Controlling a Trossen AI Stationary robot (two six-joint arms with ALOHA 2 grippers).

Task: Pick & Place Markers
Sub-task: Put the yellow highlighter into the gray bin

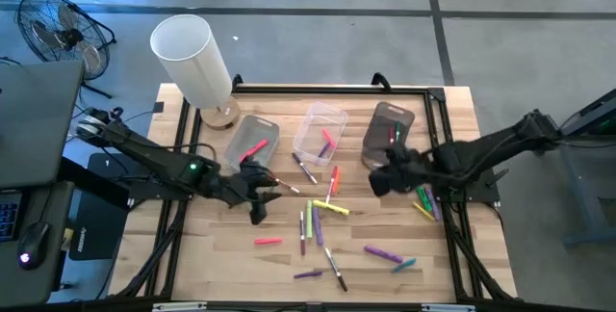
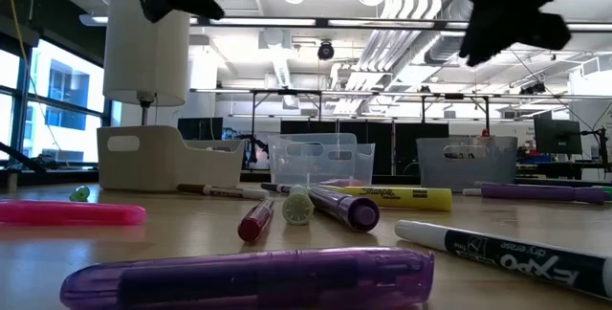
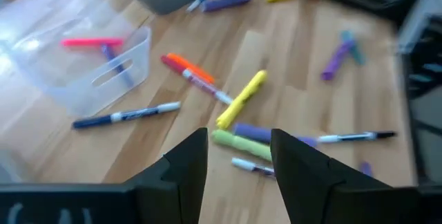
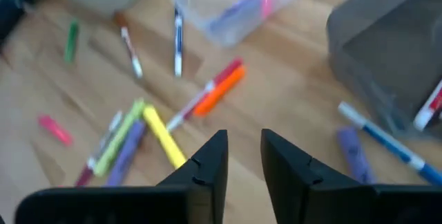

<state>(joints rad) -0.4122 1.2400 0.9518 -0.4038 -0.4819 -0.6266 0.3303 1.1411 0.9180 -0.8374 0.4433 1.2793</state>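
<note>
We read "Sharpie" on the yellow highlighter [image 2: 397,196] and "EXPO" on the white marker [image 2: 507,250]. The left gripper [image 3: 238,156] hovers narrowly open and empty, markers [image 1: 322,218] scattered ahead. The right gripper [image 4: 243,156] is likewise narrow and empty, beside the grey bin [image 1: 387,131].

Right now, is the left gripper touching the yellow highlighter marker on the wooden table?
Apart. The left wrist view shows the open left gripper empty, with the yellow highlighter marker lying beyond its fingertips.
</note>
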